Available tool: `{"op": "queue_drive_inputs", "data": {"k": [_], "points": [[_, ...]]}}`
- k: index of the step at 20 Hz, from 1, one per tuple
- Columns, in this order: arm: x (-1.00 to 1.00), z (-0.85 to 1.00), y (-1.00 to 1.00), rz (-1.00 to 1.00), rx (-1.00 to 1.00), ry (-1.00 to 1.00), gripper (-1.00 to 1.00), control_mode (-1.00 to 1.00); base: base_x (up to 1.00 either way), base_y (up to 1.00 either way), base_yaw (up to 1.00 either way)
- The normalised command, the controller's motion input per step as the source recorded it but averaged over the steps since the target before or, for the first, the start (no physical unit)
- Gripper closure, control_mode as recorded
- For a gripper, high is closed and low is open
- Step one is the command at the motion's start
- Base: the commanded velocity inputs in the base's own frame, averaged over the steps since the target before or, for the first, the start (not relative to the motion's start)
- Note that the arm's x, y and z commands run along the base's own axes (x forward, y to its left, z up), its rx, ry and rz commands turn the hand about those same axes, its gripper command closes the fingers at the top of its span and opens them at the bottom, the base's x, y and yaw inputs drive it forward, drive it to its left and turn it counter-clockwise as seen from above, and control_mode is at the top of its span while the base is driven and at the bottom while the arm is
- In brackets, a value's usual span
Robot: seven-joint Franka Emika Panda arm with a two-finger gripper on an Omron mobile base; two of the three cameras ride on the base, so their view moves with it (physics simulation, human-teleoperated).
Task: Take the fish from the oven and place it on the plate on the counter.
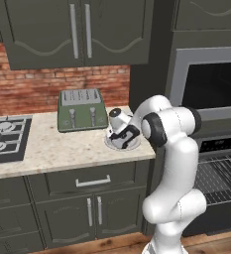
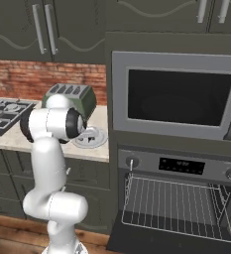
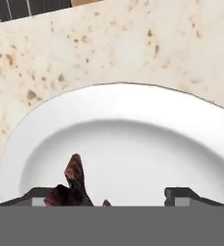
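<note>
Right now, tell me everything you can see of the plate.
The plate is small, round and pale grey-white, with a smooth, glossy look, a raised rim and a shallow well. It lies flat on the beige speckled counter, right of the green toaster, near the counter's oven-side end. The gripper hangs right over it, and a dark reddish fish part shows above its well. Contact cannot be told.
</note>
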Motion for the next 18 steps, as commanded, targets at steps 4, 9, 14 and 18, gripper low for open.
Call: {"op": "queue_drive_inputs", "data": {"k": [4,9,14,18], "points": [[-0.5,0.53,0.19,-0.06,0.0,-0.18,-1.0,-1.0,0.0,0.0,0.0],[-0.91,0.81,0.16,-0.04,0.0,-0.2,-1.0,-1.0,0.0,0.0,0.0],[-1.0,0.89,0.27,-0.02,0.0,-0.21,-1.0,-1.0,0.0,0.0,0.0],[-1.0,1.0,0.1,0.0,0.0,-0.14,-1.0,-1.0,0.0,0.0,0.0]]}}
